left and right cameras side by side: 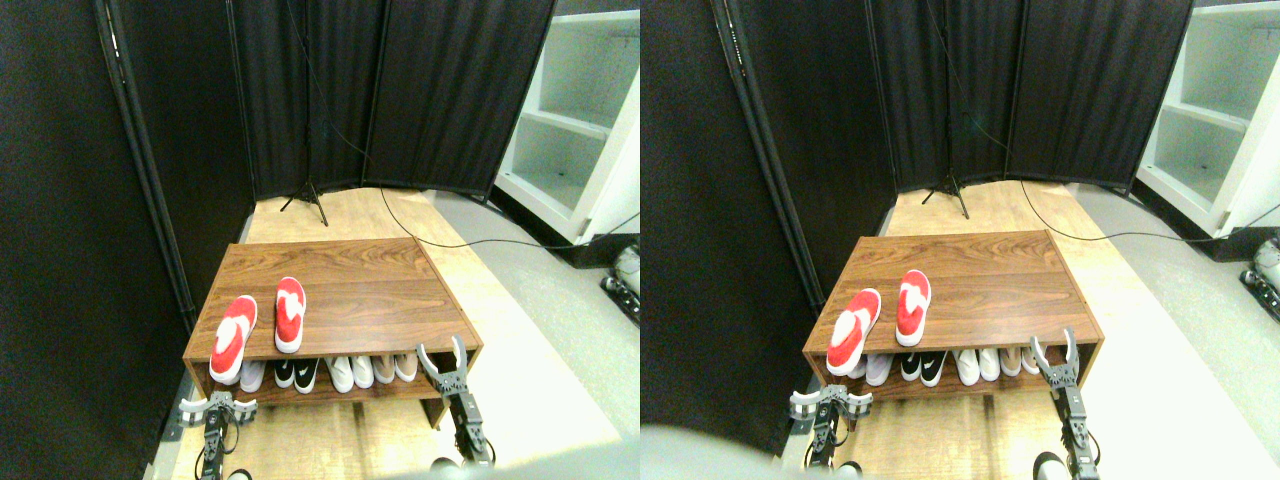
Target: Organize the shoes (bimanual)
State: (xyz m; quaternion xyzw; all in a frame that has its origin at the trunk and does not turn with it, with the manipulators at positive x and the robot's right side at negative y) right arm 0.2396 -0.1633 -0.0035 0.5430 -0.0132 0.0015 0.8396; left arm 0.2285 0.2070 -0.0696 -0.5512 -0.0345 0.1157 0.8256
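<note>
Both claws, left (218, 405) and right (445, 362), released, below the wooden table (380, 300); red slip-on shoes (262, 325) overhang its 7 o'clock edge (nudge risks toppling).

Left pincer (218, 405) low at 7 o'clock, jaws spread wide and lying flat, sideways. Right pincer (444, 360) at 5 o'clock, raised higher on its arm, jaws spread in a V pointing to 12.
</note>
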